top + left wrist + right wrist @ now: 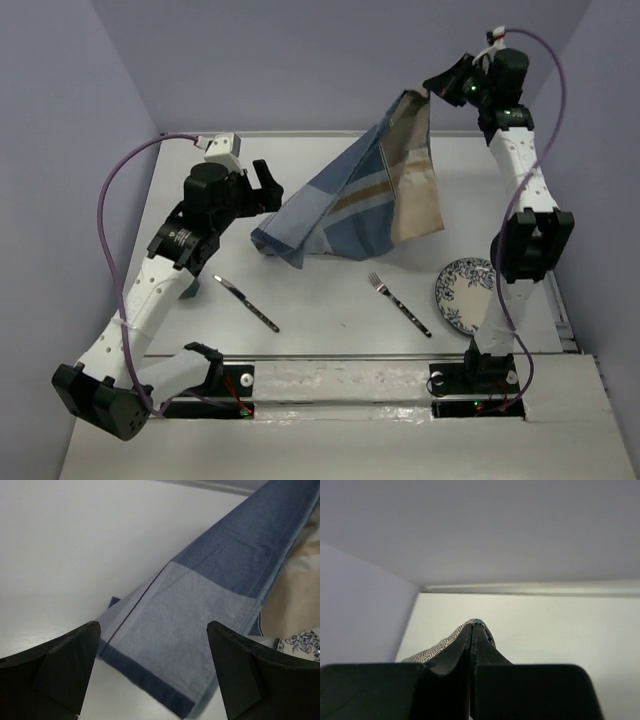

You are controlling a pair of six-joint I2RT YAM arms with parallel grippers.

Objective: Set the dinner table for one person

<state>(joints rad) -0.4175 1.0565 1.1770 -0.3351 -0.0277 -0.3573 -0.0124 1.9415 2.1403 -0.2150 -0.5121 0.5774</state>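
Observation:
A blue-and-tan striped cloth placemat [370,190] hangs in the air by one corner, and its lower end drapes onto the off-white dinner table [330,320]. My right gripper [432,92] is raised high at the back and shut on that top corner; in the right wrist view the shut tips [474,625] pinch a herringbone fold of the placemat [435,647]. My left gripper [268,185] is open just left of the cloth's lower end. Seen from the left wrist, the jaws stand wide with the placemat's [200,605] blue hem lying between and beyond the gripper [152,630], not touched.
A knife [246,303] lies front left, a fork [398,303] front centre, and a blue-patterned plate [465,295] front right beside the right arm. The plate's rim [300,642] shows in the left wrist view. A metal rail [340,355] runs along the near edge.

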